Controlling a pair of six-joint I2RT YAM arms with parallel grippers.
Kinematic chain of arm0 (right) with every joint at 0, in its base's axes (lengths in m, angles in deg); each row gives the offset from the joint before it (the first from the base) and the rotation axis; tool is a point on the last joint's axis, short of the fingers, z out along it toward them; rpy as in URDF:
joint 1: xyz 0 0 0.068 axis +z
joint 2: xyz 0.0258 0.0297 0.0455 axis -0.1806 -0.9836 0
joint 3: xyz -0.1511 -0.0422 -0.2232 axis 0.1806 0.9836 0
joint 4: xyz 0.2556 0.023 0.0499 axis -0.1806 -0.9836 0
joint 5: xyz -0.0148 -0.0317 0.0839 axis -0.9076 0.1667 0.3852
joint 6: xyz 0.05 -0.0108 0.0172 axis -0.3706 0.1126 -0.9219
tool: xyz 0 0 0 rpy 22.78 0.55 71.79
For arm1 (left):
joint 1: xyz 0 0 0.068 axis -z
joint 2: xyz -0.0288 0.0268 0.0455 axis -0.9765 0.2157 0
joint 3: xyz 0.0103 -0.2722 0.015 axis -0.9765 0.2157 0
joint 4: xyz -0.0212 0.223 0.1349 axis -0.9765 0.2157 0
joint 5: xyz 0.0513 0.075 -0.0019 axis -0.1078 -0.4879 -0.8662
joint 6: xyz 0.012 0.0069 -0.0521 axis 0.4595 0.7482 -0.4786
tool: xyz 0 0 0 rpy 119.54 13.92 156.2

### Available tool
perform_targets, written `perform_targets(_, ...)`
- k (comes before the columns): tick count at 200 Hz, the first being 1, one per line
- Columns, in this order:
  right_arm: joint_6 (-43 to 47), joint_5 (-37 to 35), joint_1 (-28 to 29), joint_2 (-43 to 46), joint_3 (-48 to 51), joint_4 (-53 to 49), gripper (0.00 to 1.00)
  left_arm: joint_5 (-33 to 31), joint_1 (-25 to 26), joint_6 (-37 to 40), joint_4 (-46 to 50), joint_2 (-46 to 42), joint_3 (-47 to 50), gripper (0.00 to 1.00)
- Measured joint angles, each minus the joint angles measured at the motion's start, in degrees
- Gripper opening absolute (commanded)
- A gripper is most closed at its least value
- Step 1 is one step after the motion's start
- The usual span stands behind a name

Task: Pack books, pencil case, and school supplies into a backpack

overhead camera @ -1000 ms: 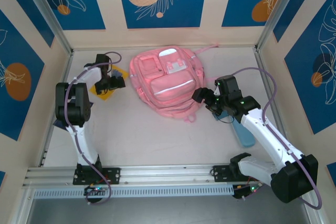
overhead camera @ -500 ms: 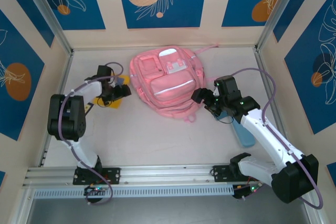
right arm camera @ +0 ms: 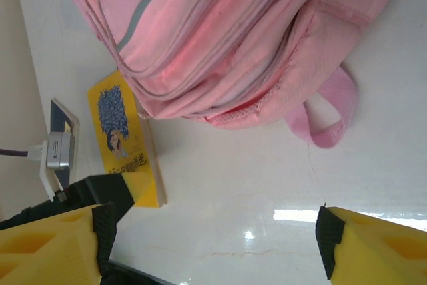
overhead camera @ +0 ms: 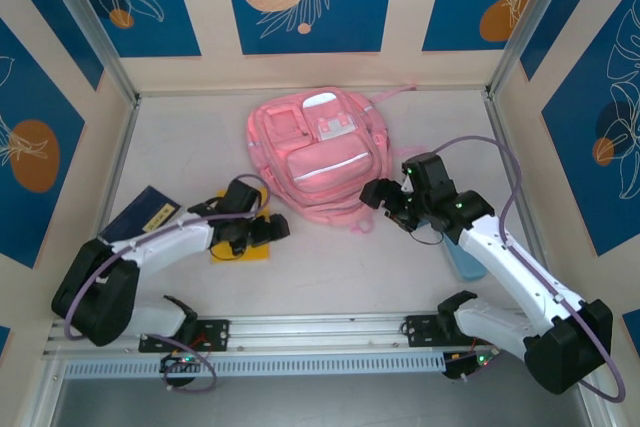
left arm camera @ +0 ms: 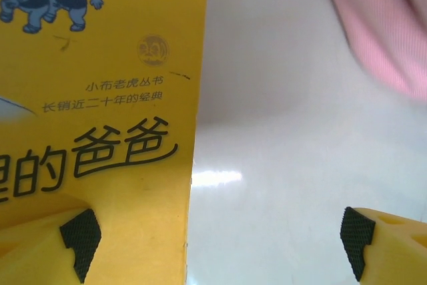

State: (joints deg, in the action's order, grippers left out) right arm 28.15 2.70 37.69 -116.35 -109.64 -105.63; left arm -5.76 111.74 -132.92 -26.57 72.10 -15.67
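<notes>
The backpack lay flat on the surface at the far middle, front pockets up, with its pink strap loop at its near edge. The yellow book lay flat just near and left of it, by the backpack's near-left corner; whether the two touched could not be told. The left arm was stretched low from the near left, and the left jaws stood wide apart over that book's right edge. In the left wrist view one black pad sat over the yellow cover and the other pad over bare surface, with the book's edge between them and nothing clamped. The navy book lay flat further left, near the left wall, apart from the yellow one, with the left arm passing just near of it. The right arm extended from the near right. The right jaws were also wide apart and holding nothing, and they hung just right of the backpack's near edge, pointing left towards the strap loop and the yellow book. The pencil case lay on the right side of the surface, partly hidden under the right arm and apart from the backpack.
</notes>
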Motion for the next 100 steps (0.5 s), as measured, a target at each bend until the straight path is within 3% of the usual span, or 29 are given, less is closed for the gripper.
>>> perform_targets(20, -0.24, -0.48, 2.25, -0.48, 0.20, -0.37, 0.79, 0.44, 2.14, -1.18, 2.16, -2.29, 0.87, 0.97)
perform_targets(45, -0.17, -1.99, 5.92, -3.43, -0.33, -0.76, 0.78, 0.15, 1.03, 1.62, 9.05, -4.44, -0.98, 0.98)
perform_targets(100, 0.55, -6.95, 19.04, -22.62, -14.12, -1.90, 0.74, 1.05, -15.23, 12.68, 16.81, -8.07, -10.73, 1.00)
